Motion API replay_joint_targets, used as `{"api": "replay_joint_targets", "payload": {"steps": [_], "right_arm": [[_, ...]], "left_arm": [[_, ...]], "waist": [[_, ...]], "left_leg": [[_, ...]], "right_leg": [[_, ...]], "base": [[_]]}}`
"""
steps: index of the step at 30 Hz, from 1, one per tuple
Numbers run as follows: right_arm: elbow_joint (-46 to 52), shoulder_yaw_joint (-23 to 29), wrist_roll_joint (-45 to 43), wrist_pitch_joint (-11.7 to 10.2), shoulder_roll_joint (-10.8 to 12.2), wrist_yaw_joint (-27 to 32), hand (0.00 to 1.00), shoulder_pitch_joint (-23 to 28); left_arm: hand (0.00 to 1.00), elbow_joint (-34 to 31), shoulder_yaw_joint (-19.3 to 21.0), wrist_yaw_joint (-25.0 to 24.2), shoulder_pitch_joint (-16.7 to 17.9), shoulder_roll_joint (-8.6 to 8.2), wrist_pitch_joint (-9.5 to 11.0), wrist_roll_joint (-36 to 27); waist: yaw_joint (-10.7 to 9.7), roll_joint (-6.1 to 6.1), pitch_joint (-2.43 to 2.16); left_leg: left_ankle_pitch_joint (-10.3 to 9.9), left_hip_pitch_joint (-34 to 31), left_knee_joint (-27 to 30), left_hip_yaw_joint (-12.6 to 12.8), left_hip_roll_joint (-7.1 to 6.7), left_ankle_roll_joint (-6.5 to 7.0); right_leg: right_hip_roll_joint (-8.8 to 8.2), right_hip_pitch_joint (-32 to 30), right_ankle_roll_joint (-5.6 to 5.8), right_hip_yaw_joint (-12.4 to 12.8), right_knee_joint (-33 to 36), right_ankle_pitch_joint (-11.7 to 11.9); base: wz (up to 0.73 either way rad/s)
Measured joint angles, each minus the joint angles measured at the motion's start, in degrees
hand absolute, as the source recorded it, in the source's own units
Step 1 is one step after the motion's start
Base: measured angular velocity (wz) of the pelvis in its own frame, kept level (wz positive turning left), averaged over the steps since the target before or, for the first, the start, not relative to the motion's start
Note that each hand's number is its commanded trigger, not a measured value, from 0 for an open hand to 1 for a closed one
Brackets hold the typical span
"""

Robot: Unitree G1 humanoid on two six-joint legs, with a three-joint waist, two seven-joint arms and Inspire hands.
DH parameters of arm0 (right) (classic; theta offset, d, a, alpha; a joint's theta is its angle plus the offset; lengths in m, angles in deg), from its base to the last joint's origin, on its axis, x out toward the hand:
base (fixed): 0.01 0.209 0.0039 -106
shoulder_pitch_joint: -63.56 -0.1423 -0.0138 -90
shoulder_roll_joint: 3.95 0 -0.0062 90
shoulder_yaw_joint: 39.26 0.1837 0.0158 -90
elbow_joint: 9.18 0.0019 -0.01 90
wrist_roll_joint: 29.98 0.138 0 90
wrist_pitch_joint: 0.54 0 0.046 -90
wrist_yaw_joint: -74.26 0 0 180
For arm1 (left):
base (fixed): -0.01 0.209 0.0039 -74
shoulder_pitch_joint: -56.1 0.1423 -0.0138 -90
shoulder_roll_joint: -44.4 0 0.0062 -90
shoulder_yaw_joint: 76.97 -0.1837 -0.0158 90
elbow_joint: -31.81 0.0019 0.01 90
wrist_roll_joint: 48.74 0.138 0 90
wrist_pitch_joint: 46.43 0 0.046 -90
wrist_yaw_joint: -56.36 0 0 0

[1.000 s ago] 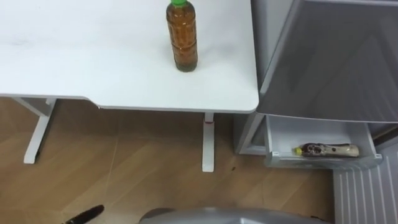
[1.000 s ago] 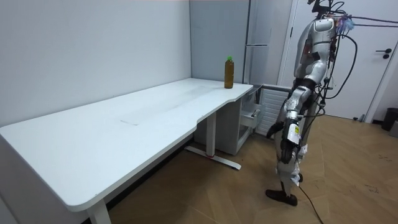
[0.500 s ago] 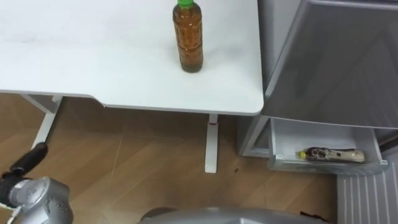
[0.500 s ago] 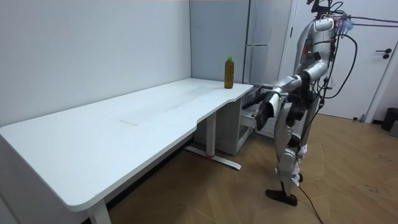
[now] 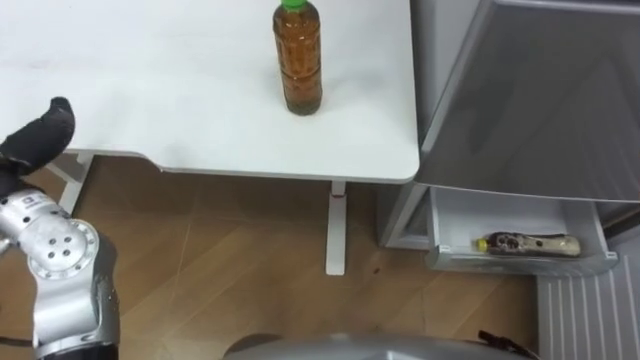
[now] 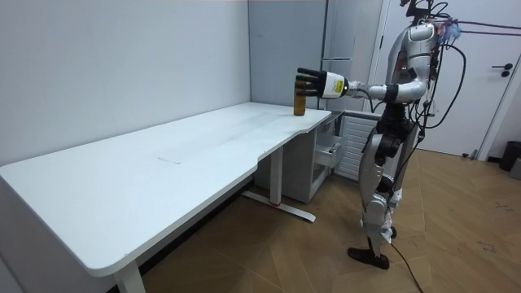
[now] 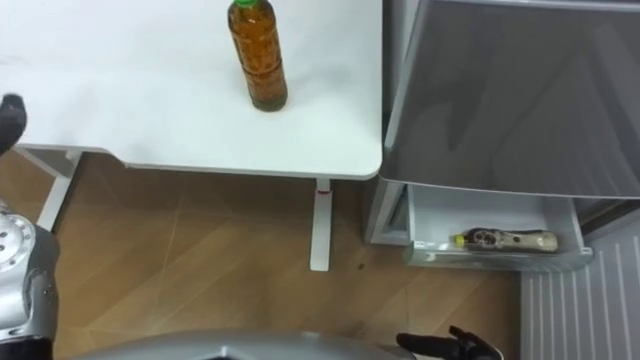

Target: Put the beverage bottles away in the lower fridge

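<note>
Tea bottle: found upright on the table, top centre of the left eye view, green cap on, amber liquid inside; nothing is touching it.
Table: white top, taking up the upper left of the frame; the bottle is set near its right end, back from the front edge.
Second bottle: seen lying on its side in the lower drawer, lower right of the frame.
Lower drawer: pulled open at the foot of the fridge.
Fridge: grey, at the upper right, just beside the table's right end.
Left hand: raised at the left edge of the frame, over the table's front edge, well apart from the tea bottle; its grip is open and empty.
Right hand: noted at the bottom edge of the right eye view, right of centre; its grip is open.
Stance: in the room view the robot is seen standing on the wooden floor before the fridge, left arm held out level at bottle height.
</note>
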Motion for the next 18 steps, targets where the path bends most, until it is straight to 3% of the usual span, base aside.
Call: {"api": "replay_joint_targets", "payload": {"steps": [7,14,18], "right_arm": [[-1.0,-0.1,0.5,-0.9,0.0,-0.6,0.0,-0.9],[-2.6,0.0,-2.6,-0.8,0.1,-1.3,0.0,-3.0],[-2.9,0.0,-4.3,-0.8,0.0,-2.5,0.0,-3.8]], "left_arm": [[0.0,-1.5,-3.9,-7.4,-0.6,-0.11,0.3,-0.2],[0.0,-1.5,-7.6,-17.0,-0.6,-0.05,0.2,-0.6],[0.0,-1.5,-8.9,-22.8,-1.5,0.0,-1.0,-0.6]], "waist": [[-1.0,0.16,0.46],[-2.8,-0.23,0.39],[-3.5,-0.44,0.39]], "left_leg": [[0.0,0.3,-0.3,0.1,0.01,0.0],[0.0,-0.1,-0.2,0.2,0.02,0.01],[0.0,-0.1,-0.2,0.6,0.03,0.01]], "right_leg": [[0.03,-0.2,0.01,0.4,0.0,0.0],[0.07,-0.8,0.01,1.0,0.1,0.0],[0.02,-0.8,0.0,1.3,0.1,0.0]], "base": [[-0.01],[-0.02],[-0.04]]}}
